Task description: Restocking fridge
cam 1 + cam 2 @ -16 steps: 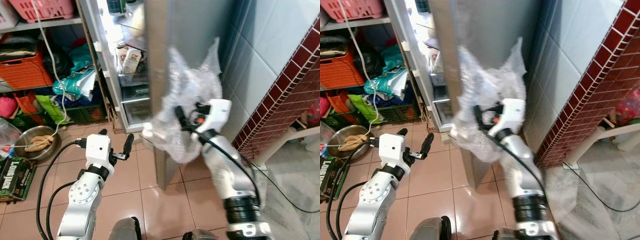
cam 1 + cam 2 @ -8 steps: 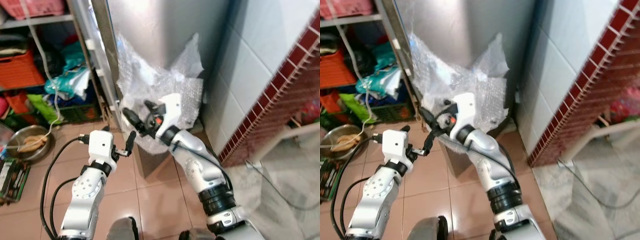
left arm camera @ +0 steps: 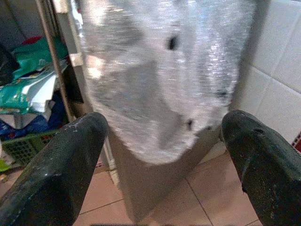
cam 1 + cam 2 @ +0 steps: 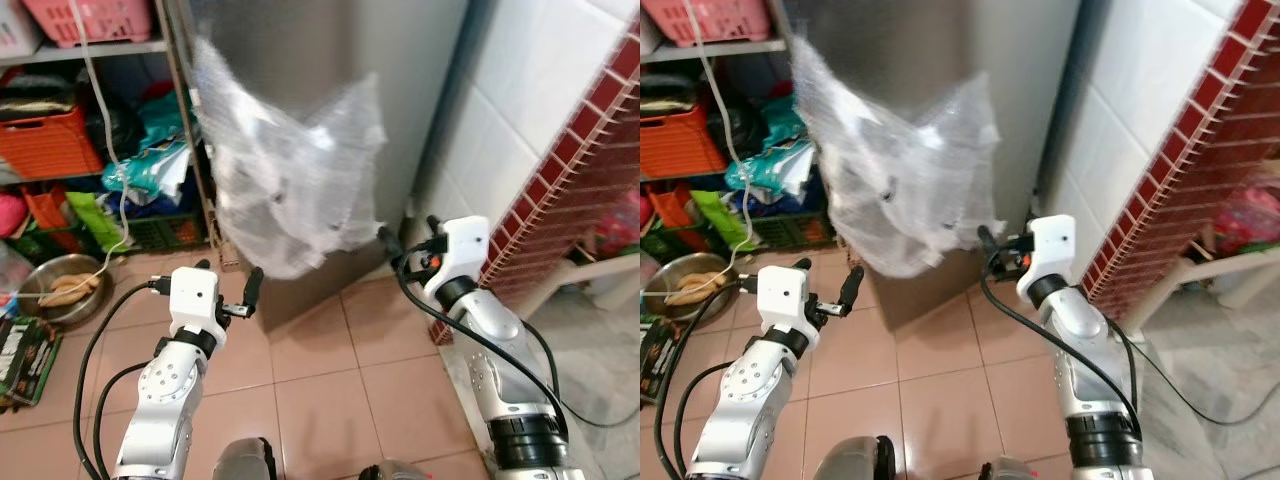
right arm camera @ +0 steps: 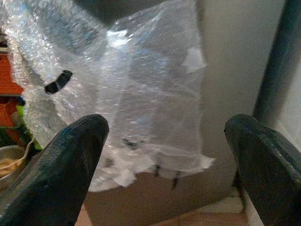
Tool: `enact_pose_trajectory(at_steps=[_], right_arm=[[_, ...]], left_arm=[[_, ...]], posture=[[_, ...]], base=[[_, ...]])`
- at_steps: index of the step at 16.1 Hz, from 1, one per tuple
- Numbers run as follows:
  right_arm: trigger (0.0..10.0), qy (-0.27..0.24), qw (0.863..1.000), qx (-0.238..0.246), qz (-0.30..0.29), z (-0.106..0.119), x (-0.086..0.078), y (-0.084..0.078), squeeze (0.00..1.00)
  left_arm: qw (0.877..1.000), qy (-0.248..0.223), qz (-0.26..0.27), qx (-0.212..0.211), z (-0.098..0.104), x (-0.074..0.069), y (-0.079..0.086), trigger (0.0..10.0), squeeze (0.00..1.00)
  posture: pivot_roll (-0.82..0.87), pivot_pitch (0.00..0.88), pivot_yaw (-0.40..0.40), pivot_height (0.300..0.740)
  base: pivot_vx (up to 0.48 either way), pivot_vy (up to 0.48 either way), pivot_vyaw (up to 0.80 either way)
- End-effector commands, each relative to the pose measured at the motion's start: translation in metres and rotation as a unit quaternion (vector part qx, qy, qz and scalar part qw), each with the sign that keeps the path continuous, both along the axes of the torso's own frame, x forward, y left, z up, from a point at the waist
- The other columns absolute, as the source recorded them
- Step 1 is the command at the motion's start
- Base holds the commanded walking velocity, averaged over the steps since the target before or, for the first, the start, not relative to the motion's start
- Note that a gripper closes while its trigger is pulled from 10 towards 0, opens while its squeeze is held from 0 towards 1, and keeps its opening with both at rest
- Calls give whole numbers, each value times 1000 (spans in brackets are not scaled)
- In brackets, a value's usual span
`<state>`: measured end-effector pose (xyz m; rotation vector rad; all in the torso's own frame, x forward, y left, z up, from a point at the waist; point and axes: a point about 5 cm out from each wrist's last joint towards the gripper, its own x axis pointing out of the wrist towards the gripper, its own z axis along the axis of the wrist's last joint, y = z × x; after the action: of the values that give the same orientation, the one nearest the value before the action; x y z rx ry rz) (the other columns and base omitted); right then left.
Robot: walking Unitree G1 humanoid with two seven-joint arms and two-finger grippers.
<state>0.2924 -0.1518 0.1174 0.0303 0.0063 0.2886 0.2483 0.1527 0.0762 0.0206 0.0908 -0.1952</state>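
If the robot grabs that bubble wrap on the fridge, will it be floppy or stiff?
Probably floppy: the bubble wrap hangs crumpled and creased on the fridge. Likely very light, being thin, see-through film. It may crush and slip between the right claw fingers rather than hold shape.

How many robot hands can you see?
2. The left hand is held low before the bubble wrap on the fridge door, fingers open. The right hand is by the tiled wall, fingers open too.
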Motion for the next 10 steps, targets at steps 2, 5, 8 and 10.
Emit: enact_pose_trajectory(at_steps=[2, 5, 8, 10], right_arm=[[10000, -16, 998, -23, -49, -1, -6, -9, 0], [10000, -20, 996, -37, -72, -6, -10, -12, 0], [10000, -18, 996, -38, -76, -8, -12, -9, 0], [10000, -21, 996, -40, -78, -7, -11, -7, 0]], left_arm=[[1000, -2, -2, 6, 0, 2, 2, 10000, 0], [1000, -7, 10, 8, 2, 2, 5, 10000, 0], [1000, -10, 22, 10, 3, 1, 9, 10000, 0], [1000, -10, 23, 10, 3, 2, 10, 10000, 0]], posture=[[55, 60, 12, 740], [61, 68, 10, 740], [67, 74, 10, 740], [63, 77, 17, 740]], base=[[0, 0, 0], [0, 0, 0], [0, 0, 0], [0, 0, 0]])
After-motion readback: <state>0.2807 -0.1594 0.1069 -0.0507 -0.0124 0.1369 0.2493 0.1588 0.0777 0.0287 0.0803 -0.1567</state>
